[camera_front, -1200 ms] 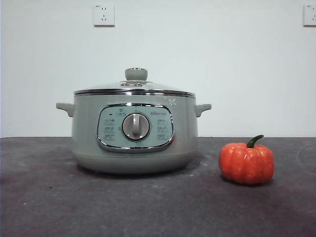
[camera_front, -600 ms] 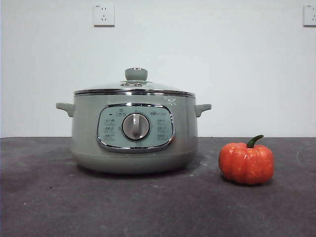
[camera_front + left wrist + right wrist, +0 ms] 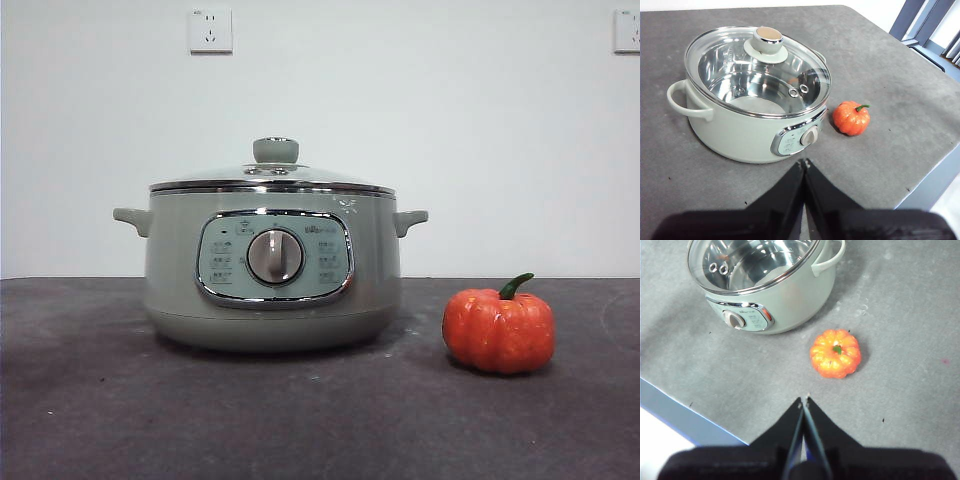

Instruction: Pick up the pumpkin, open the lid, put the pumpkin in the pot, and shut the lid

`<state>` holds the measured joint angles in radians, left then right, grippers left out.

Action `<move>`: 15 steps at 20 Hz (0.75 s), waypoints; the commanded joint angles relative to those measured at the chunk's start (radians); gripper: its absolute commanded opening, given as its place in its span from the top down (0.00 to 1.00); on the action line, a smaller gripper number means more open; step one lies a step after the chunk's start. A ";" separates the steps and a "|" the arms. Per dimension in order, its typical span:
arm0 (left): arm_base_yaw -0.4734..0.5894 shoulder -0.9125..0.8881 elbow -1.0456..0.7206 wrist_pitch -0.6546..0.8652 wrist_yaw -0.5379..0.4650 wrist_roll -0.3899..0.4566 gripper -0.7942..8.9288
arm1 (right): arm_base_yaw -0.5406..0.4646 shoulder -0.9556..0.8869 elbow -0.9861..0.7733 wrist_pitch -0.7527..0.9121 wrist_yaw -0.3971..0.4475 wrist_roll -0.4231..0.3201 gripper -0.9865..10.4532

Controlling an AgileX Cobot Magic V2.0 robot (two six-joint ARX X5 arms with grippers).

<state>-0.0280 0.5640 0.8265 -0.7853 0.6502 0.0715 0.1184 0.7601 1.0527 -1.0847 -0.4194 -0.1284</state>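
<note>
While both arms wait above the near edge of the table (image 3: 100, 420), the pot (image 3: 272, 270) stands on the dark grey surface with its chrome-framed panel and silver dial (image 3: 275, 256) facing the front camera. Its glass lid (image 3: 272, 178) sits level and closed on the rim, the sage-green knob (image 3: 275, 150) upright at the centre; through the glass the left wrist view shows a bare shiny steel interior. Two small handles stick out from the pot's sides.

To one side of the pot, on the side of the handle seen at the right in the front view, the pumpkin (image 3: 499, 331) rests on the table near the pot's base but apart from it, with a strip of bare surface between them. It sits upright, its green stem (image 3: 516, 286) curving up.

Above the table in front of the pot, the left gripper (image 3: 804, 163) has its two black jaws pressed together tip to tip, holding nothing, and touches neither pot nor pumpkin. From the pot, the right gripper (image 3: 804, 401) lies beyond the pumpkin towards the table's edge, its jaws likewise clenched on nothing, with open grey surface between its tips and the pumpkin. No arm shows in the front view.

Behind the pot a white wall carries one socket (image 3: 210, 30) above the lid and another socket (image 3: 627, 30) at the far upper corner. Nothing lies between either gripper and the pumpkin or the lid.
</note>
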 commanded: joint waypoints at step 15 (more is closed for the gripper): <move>0.003 -0.002 0.001 0.009 0.006 0.008 0.14 | 0.040 0.092 0.000 0.098 0.003 0.033 0.28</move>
<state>-0.0280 0.5640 0.8265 -0.7841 0.6502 0.0750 0.1543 0.8440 1.0527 -0.9932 -0.4171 -0.0971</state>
